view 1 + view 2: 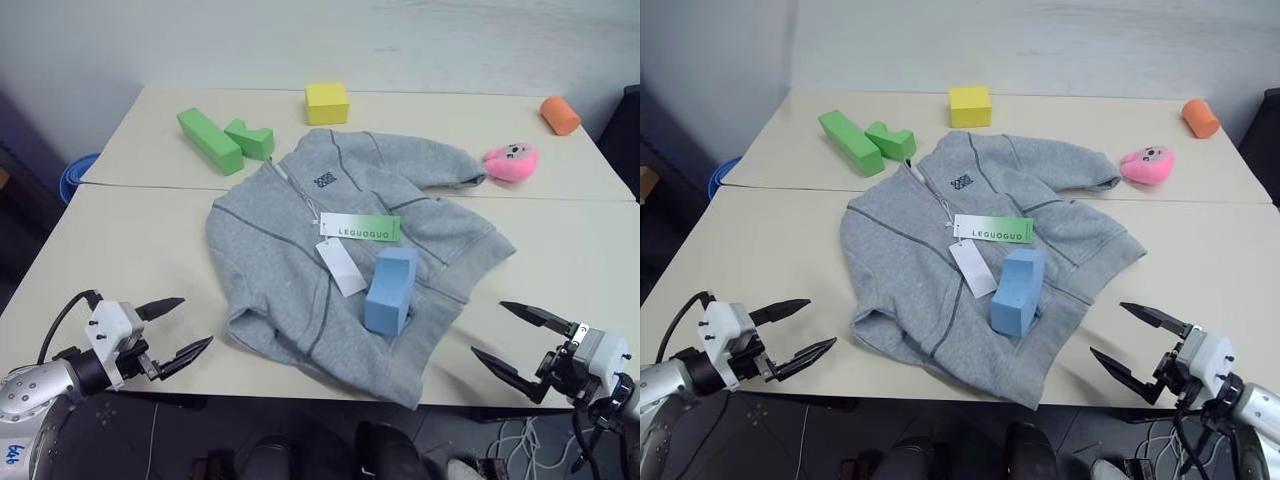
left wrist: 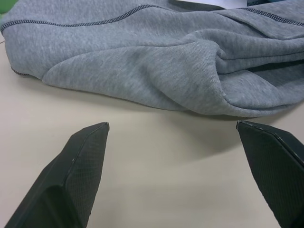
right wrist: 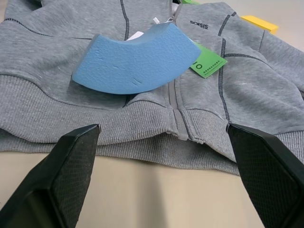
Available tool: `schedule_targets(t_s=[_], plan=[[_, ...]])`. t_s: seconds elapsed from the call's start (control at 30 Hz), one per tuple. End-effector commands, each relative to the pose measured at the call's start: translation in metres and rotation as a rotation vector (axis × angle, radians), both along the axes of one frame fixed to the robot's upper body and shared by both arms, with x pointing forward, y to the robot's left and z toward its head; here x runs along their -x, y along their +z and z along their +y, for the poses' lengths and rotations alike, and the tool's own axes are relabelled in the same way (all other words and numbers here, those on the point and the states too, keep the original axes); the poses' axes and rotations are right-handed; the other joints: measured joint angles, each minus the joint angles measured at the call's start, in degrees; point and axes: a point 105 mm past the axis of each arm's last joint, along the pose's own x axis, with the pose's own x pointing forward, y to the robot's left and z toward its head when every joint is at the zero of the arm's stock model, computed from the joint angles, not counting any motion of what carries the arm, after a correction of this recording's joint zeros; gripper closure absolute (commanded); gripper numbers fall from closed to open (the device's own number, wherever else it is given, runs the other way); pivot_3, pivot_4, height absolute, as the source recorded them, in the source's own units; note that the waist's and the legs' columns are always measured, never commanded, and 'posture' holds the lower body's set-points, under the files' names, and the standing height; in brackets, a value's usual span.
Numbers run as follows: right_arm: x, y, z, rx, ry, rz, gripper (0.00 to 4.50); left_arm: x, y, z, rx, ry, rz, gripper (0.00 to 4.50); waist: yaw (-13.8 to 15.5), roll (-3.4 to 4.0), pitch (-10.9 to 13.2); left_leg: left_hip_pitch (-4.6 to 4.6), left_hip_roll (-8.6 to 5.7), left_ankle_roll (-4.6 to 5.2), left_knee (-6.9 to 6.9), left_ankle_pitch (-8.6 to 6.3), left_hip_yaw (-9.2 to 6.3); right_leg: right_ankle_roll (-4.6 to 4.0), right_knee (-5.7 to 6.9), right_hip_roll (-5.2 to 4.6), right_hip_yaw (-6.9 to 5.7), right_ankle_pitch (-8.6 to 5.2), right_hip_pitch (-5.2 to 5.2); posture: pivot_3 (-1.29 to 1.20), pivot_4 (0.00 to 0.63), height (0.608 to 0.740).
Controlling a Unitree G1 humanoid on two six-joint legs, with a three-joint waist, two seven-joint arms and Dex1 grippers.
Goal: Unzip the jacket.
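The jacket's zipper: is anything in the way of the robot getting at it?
Yes. A blue foam block lies on the jacket, over the zipper's lower part near the hem, and paper hang tags lie across it higher up. Bare table separates both open grippers, left and right, from the jacket.

Both eye views look down and forward from the head over the whole counter point(image 1: 120, 260), sharing nearly the same scene. Each wrist view sits low and close, facing the jacket's point(image 2: 156, 61) near edge across bare counter.
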Motion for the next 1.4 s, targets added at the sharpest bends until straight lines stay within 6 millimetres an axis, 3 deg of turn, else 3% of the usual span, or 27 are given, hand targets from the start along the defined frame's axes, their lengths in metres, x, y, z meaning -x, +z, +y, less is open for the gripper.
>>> schedule_targets(t_s=[0.03, 0.23, 0.4, 0.6, 0.73, 0.87, 0.97, 1.17, 1.27, 1.4], plan=[[0.003, 0.010, -0.002, 0.019, 0.007, -0.031, 0.07, 0.002, 0.005, 0.002, -0.023, -0.002, -0.033, 0.00, 0.0, 0.00, 0.0, 0.00, -0.01, 0.00, 0.00, 0.00, 0.00, 0.00, 0.00, 0.00, 0.00, 0.00, 0.01, 0.00, 0.150, 0.740], [0.002, 0.008, -0.002, 0.014, 0.008, -0.021, 0.07, 0.007, 0.011, -0.003, 0.117, -0.065, 0.036, 0.00, -0.1, 0.00, 0.0, 0.03, 0.00, 0.00, 0.00, 0.00, 0.01, 0.00, 0.01, 0.00, 0.01, 0.00, 0.02, 0.00, 0.150, 0.740], [0.000, 0.012, -0.005, 0.000, 0.005, -0.024, 0.07, -0.003, 0.023, -0.006, 0.096, -0.141, 0.018, 0.00, 0.0, 0.01, 0.0, 0.06, -0.02, -0.02, 0.01, 0.03, 0.03, 0.00, 0.07, 0.00, 0.02, 0.00, 0.02, 0.00, 0.150, 0.740], [0.002, 0.012, -0.004, -0.025, 0.009, 0.024, 0.07, 0.001, 0.026, -0.028, 0.073, -0.265, 0.026, 0.00, 0.0, 0.02, 0.0, 0.06, -0.02, -0.02, 0.00, 0.02, 0.02, 0.00, 0.16, 0.03, -0.01, 0.00, 0.03, 0.00, 0.150, 0.740], [-0.018, 0.046, 0.042, -0.212, 0.114, 0.129, 0.07, 0.003, 0.033, -0.053, 0.150, -0.360, 0.062, 0.00, -0.6, 0.05, 0.0, 0.11, -0.07, 0.09, 0.05, 0.05, 0.16, 0.04, 0.10, -0.04, 0.17, 0.02, 0.06, 0.00, 0.150, 0.740], [-0.049, 0.057, 0.069, -0.269, 0.086, 0.258, 0.07, -0.001, 0.042, -0.072, 0.195, -0.409, 0.040, 0.00, -0.2, 0.05, 0.0, 0.16, 0.06, -0.15, 0.05, 0.08, 0.04, -0.06, 0.19, 0.02, 0.12, -0.03, 0.01, 0.00, 0.150, 0.740], [-0.080, 0.045, 0.073, -0.177, -0.062, 0.397, 0.07, -0.004, 0.047, -0.081, 0.230, -0.435, 0.037, 0.00, -0.1, 0.06, 0.1, 0.02, 0.05, -0.18, 0.05, 0.10, 0.03, -0.10, 0.27, 0.04, 0.11, -0.06, -0.13, 0.00, 0.150, 0.740], [-0.120, 0.047, 0.081, -0.213, -0.151, 0.520, 0.07, -0.003, 0.048, -0.091, 0.239, -0.481, 0.040, 0.00, -0.1, 0.06, 0.0, -0.81, -0.11, -0.02, 0.22, 0.21, 0.02, -0.09, 0.65, 0.09, -0.07, -0.05, -0.86, 0.00, 0.150, 0.740], [-0.123, 0.041, 0.087, -0.250, -0.127, 0.670, 0.07, -0.004, 0.051, -0.095, 0.251, -0.495, 0.018, 0.00, -0.1, 0.05, 0.0, -1.02, -0.29, 0.11, 0.27, 0.26, 0.05, -0.03, 0.69, 0.28, -0.22, -0.02, -1.03, 0.00, 0.150, 0.740], [-0.106, 0.042, 0.104, -0.304, 0.037, 0.898, 0.07, -0.008, 0.057, -0.099, 0.275, -0.504, -0.020, 0.00, 0.0, 0.03, 0.0, -1.11, -0.30, 0.23, 0.50, 0.27, -0.02, 0.10, 0.64, 0.26, -0.21, 0.05, -0.92, 0.00, 0.150, 0.740]])
